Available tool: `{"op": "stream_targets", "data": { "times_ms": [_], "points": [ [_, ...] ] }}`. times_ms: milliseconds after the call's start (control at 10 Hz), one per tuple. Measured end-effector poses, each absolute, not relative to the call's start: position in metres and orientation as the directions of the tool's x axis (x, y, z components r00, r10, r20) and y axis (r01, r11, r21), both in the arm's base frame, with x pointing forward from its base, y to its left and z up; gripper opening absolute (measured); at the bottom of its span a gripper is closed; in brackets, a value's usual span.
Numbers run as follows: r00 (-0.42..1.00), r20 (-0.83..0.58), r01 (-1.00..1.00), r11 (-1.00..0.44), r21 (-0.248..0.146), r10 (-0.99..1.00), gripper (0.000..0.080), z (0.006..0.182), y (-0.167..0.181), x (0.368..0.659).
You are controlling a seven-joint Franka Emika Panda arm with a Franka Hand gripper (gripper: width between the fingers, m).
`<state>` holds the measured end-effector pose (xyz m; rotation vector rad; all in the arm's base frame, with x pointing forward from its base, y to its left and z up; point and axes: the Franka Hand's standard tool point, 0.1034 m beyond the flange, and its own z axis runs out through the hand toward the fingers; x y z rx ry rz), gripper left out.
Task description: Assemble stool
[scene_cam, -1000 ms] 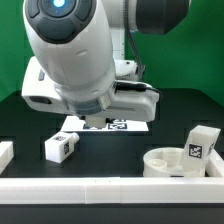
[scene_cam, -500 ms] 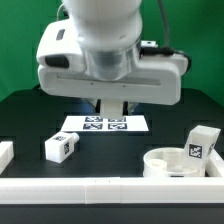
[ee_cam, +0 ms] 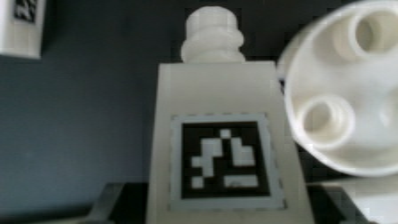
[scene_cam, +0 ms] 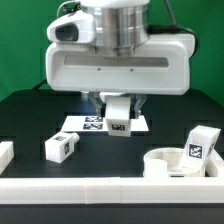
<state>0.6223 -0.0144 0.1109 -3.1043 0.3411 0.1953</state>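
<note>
My gripper is shut on a white stool leg and holds it in the air above the back of the table, its tag facing the camera. In the wrist view the same leg fills the middle, with its ribbed peg pointing away and my gripper clamped on its near end. The round seat lies at the exterior view's right front, and in the wrist view the seat shows round holes. A second leg lies on the table at the left. A third leg stands in the seat.
The marker board lies flat at the back, partly behind the held leg. A long white rail runs along the front edge. A white block sits at the far left. In the wrist view a tagged white part shows in one corner.
The arm's head has swung toward the exterior view's right and turned. The held leg, mostly hidden a second ago, now hangs in plain view under the hand.
</note>
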Motion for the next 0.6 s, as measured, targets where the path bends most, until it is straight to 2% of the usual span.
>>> {"op": "stream_targets", "data": {
  "times_ms": [200, 600],
  "points": [
    [0.967, 0.050, -0.249, -0.968, -0.019, -0.249, 0.0338, 0.123, 0.006, 0.625],
    [0.925, 0.310, -0.223, -0.974, -0.033, -0.222, 0.0338, 0.118, 0.012, 0.637]
  ]
}}
